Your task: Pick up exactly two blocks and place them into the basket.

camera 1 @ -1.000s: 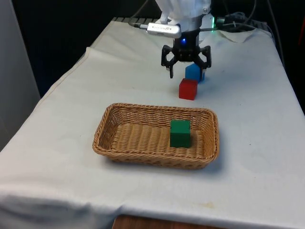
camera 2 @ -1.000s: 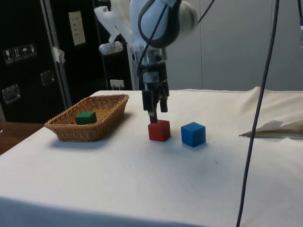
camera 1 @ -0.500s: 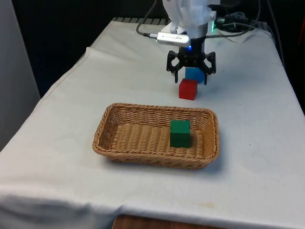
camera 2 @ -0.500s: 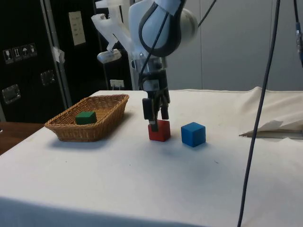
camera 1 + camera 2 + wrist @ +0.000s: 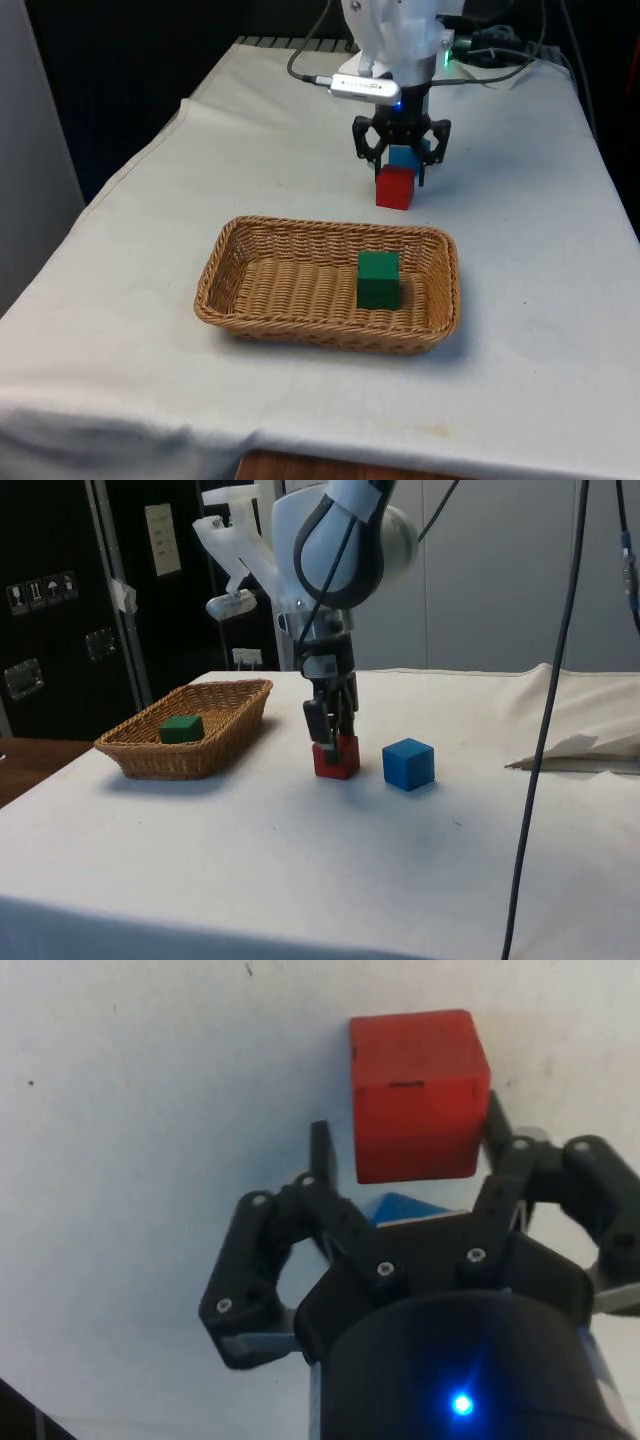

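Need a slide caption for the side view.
Gripper lowered around red block, blue block beside, green block in basket.

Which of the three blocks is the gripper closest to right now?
The red block: the gripper straddles it with a finger on each side. The blue block sits apart on the cloth, and the green block is in the basket.

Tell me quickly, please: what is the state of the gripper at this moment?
Gripper: open, lowered around the red block on the table, one finger on each side, not yet closed on it.
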{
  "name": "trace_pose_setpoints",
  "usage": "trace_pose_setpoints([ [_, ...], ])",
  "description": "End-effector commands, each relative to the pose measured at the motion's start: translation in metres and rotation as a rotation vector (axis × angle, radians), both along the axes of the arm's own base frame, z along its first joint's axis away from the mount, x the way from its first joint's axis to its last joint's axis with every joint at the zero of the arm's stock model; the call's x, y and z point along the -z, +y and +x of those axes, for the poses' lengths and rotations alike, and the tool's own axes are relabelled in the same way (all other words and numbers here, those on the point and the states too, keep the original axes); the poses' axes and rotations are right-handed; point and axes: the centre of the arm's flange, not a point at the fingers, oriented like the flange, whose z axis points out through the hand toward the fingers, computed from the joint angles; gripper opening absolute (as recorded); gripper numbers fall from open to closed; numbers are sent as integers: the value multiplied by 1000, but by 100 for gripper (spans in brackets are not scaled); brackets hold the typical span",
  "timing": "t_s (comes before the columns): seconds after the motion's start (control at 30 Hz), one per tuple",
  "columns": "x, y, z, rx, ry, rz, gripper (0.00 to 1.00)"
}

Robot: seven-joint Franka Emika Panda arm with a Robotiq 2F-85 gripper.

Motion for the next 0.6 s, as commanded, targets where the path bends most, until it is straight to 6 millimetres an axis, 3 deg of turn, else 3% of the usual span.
trace_pose_setpoints([
  [0.0, 1, 0, 1, 4, -6, 0, 29],
  [0.03, 1, 0, 1, 4, -6, 0, 8],
  [0.07, 1, 0, 1, 4, -7, 0, 2],
  [0.47, -1, 0, 1, 1, -3, 0, 2],
  [0.57, -17, 0, 2, 2, -13, 4, 2],
])
